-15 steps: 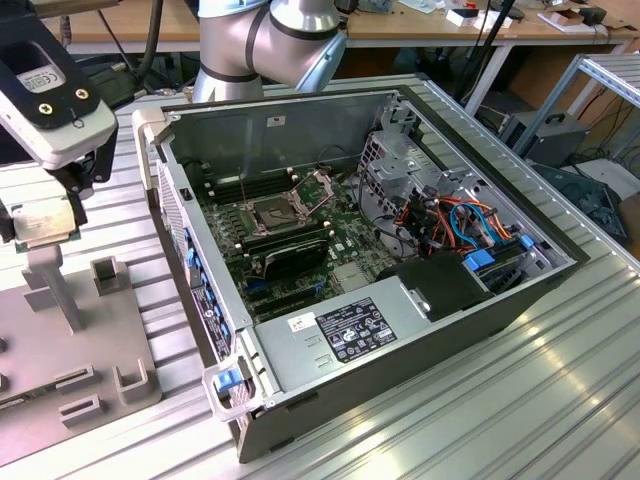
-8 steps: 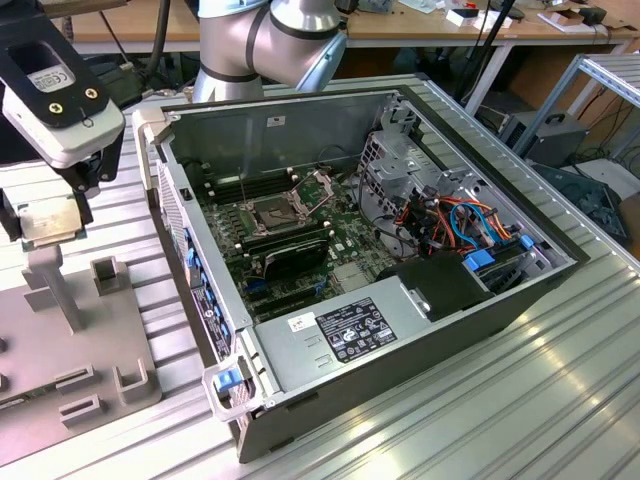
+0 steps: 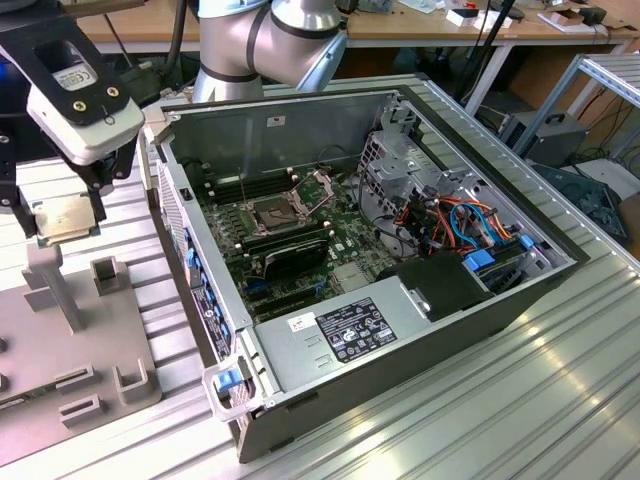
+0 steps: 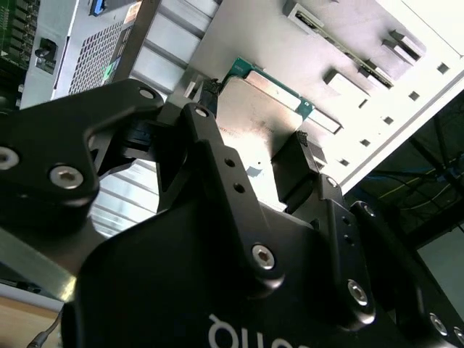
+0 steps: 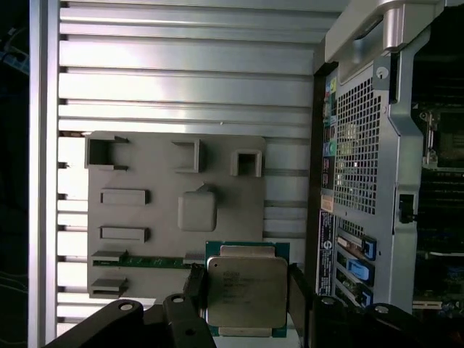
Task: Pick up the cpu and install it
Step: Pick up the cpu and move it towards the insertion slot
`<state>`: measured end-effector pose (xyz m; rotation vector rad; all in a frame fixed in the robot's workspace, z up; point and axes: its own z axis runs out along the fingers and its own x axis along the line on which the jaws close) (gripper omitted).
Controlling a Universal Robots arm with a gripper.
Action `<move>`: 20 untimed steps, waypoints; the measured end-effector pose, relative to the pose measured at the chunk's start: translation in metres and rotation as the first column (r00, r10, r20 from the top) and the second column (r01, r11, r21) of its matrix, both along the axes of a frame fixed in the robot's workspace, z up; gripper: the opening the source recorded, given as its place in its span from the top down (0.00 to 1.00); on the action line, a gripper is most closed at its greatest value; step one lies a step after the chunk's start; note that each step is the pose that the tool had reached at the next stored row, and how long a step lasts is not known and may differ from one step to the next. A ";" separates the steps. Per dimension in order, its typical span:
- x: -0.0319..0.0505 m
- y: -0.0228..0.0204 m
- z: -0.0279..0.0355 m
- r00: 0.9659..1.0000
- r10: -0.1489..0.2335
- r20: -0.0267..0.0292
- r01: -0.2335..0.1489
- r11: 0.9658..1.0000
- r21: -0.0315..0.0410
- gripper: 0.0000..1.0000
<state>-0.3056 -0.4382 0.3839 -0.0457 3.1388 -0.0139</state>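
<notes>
Gleaming ribbed table (image 3: 500, 400), benches (image 3: 400, 25); cpu (image 5: 246, 290) aloft

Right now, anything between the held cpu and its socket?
Only the grey metal case wall stands between the small silver-grey square cpu and the dark square socket; the case lies open on top.

The computer case (image 3: 420, 372) is open on top, so I have room to reach in. Its side wall (image 3: 200, 275) stands between my gripper (image 3: 66, 218), gripping the cpu (image 5: 245, 293), and the socket (image 3: 275, 212).
</notes>
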 end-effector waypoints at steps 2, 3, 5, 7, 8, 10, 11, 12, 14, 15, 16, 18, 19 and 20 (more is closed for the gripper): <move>0.0034 0.0000 0.0000 1.000 0.000 0.000 0.000 1.000 0.000 0.45; 0.0065 0.0000 0.0000 1.000 0.000 0.000 0.000 1.000 0.000 0.45; 0.0105 0.0000 0.0000 1.000 0.000 0.000 0.000 1.000 0.000 0.45; 0.0146 0.0000 0.0000 1.000 0.000 0.000 0.000 1.000 0.000 0.45; 0.0169 0.0000 0.0000 1.000 0.000 0.000 0.000 1.000 0.000 0.45; 0.0210 0.0000 0.0000 1.000 0.000 0.000 0.000 1.000 0.000 0.45; 0.0221 0.0000 0.0000 1.000 0.000 0.000 0.000 1.000 0.000 0.45; 0.0235 0.0000 0.0000 1.000 0.000 0.000 0.000 1.000 0.000 0.45; 0.0266 0.0000 0.0000 1.000 0.000 0.000 0.000 1.000 0.000 0.45; 0.0281 0.0000 0.0000 1.000 0.000 0.000 0.000 1.000 0.000 0.45; 0.0291 0.0000 0.0000 1.000 0.000 0.000 0.000 1.000 0.000 0.45; 0.0325 0.0000 0.0000 1.000 0.000 0.000 0.000 1.000 0.000 0.45; 0.0326 0.0000 0.0000 1.000 0.000 0.000 0.000 1.000 0.000 0.45; 0.0326 0.0000 0.0001 1.000 0.000 0.000 0.000 1.000 0.000 0.45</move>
